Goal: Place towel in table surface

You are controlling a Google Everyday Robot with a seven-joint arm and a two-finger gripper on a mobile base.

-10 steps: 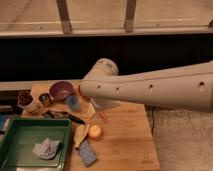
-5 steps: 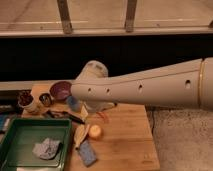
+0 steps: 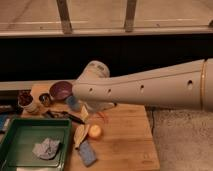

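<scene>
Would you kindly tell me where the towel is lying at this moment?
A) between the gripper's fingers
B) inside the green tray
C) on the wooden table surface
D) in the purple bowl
B: the towel lies crumpled inside the green tray, off the table surface, while the gripper hangs under the arm's end over the table's middle, apart from it.

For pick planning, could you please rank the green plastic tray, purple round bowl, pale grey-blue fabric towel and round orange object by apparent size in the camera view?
1. green plastic tray
2. towel and purple bowl look alike; towel lies nearer
3. orange object
The gripper sits under the arm, above the table.
</scene>
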